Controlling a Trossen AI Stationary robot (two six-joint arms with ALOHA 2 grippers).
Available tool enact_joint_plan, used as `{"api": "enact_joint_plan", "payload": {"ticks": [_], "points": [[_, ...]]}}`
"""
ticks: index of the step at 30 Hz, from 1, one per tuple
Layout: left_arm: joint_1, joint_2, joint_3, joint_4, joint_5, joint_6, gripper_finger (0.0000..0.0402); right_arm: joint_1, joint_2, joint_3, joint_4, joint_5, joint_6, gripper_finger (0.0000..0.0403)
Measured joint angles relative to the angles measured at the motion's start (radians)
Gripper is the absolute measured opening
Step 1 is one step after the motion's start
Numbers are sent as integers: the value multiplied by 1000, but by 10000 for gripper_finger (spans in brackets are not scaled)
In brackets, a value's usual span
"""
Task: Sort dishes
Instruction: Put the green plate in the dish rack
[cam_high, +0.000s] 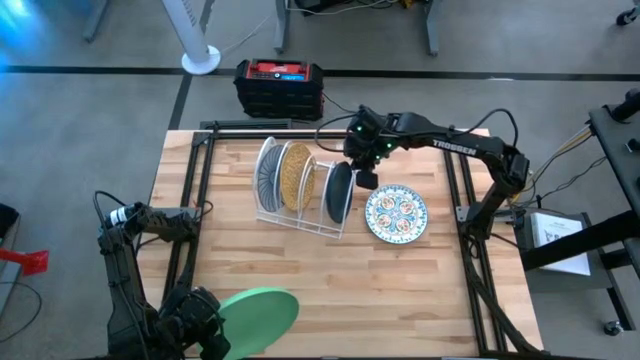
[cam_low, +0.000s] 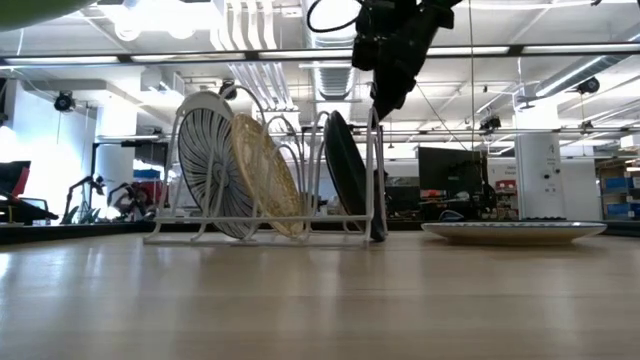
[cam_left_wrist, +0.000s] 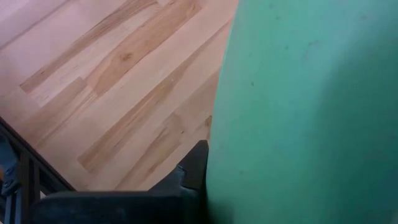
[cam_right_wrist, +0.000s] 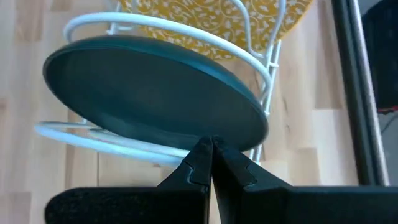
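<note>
My left claw (cam_high: 205, 325) is clamped on the rim of the green plate (cam_high: 255, 308), holding it above the near edge of the table (cam_high: 400, 290), I judge ready for the rack (cam_high: 300, 215). My right claw (cam_high: 365, 178) hangs pressed together just above the dark plate (cam_high: 340, 192), which stands upright in the rack beside the yellow plate (cam_high: 295, 175); the floral plate (cam_high: 396, 214) lies flat nearby.

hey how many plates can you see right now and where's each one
5: striped plate, yellow plate and dark teal plate upright in the rack; floral plate flat on the table; green plate in the left gripper.
</note>
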Motion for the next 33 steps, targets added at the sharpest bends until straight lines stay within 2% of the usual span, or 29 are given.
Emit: {"api": "enact_joint_plan", "payload": {"ticks": [6, 16, 25, 33], "points": [[0, 0, 0, 0, -1, 0, 43, 22, -47, 55, 14, -4, 34, 0], [1, 1, 0, 0, -16, 3, 43, 169, -16, 52, 25, -23, 62, 0], [1, 8, 0, 0, -17, 3, 43, 202, 2, 39, 24, -18, 133, 0], [0, 33, 0, 1, 5, 0, 43, 206, 4, 11, -16, 53, 175, 0]]}}
